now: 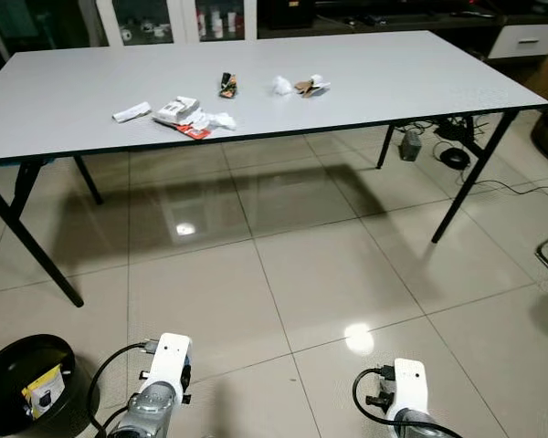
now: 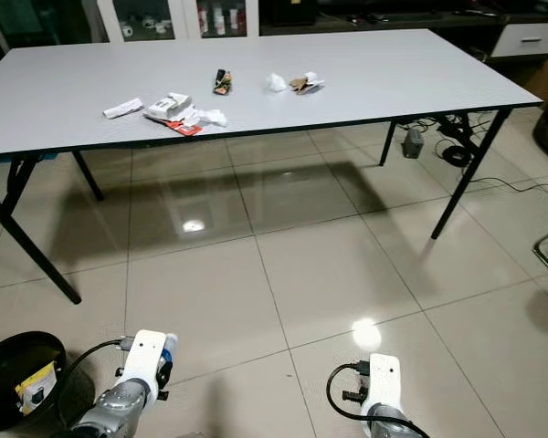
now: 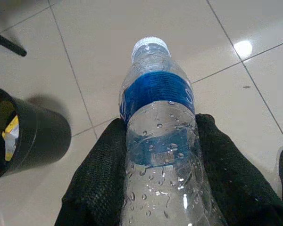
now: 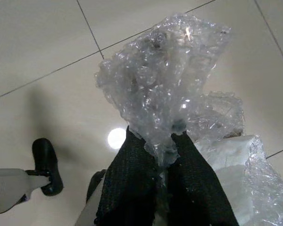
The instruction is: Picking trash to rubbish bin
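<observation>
Bottle inside left gripper (seemingly clamped)

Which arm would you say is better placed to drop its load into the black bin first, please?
Left, probably. The left claw holds the water bottle, and the black bin sits on the robot's left. The right claw holds bubble wrap, farther away.

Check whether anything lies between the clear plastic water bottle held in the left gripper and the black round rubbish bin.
Nothing visible does: only bare tiled floor separates the clear plastic water bottle in the left gripper from the black round rubbish bin.
</observation>
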### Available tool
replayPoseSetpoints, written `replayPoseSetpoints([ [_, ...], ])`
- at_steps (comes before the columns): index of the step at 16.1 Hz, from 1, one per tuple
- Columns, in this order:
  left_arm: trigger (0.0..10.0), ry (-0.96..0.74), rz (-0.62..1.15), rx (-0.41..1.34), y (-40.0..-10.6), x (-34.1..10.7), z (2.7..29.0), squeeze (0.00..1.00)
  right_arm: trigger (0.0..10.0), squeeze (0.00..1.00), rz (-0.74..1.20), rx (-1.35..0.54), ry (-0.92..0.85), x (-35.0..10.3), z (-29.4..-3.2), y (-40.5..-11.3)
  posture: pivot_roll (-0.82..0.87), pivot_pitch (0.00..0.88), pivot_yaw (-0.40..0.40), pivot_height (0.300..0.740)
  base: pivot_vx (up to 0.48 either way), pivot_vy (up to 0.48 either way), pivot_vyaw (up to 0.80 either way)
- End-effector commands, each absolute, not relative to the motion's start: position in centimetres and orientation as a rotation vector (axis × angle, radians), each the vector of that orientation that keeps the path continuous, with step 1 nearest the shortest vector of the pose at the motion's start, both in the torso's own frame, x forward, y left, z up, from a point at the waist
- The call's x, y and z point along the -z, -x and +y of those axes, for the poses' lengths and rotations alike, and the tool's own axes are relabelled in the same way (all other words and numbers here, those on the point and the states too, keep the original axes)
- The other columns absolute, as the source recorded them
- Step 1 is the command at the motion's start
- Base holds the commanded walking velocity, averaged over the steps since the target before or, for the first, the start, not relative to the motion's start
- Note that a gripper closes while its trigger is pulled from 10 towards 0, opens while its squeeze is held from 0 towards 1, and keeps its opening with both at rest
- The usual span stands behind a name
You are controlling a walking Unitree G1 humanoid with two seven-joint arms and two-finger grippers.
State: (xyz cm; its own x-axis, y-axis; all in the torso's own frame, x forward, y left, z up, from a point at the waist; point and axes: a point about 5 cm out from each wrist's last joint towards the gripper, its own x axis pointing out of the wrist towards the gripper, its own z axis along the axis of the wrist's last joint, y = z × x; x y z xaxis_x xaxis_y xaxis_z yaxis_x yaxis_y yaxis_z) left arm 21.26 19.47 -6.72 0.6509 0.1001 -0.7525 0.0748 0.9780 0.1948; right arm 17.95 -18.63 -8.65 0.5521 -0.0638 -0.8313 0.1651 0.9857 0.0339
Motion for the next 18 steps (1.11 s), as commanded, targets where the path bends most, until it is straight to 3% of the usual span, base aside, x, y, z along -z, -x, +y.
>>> replayPoseSetpoints([
  [1, 10.0, -0.211, 0.847, -0.015, -21.7, 6.5, 19.2, 0.00, 10.0, 0.00, 0.954, 0.137, -0.113, 8.4, -18.8, -18.3, -0.02, 0.000, -0.006, 0.740, 0.000, 0.000, 0.00],
  [11, 10.0, -0.202, 0.848, -0.047, -22.0, 6.3, 19.4, 0.00, 10.0, 0.00, 0.949, 0.119, -0.097, 8.2, -18.8, -18.9, 0.00, 0.013, -0.025, 0.740, 0.000, 0.000, 0.00],
  [18, 10.0, -0.195, 0.879, -0.053, -21.0, 6.9, 19.2, 0.00, 10.0, 0.00, 0.972, 0.062, -0.012, 8.4, -18.9, -18.4, 0.00, 0.046, -0.041, 0.740, 0.000, 0.000, 0.80],
])
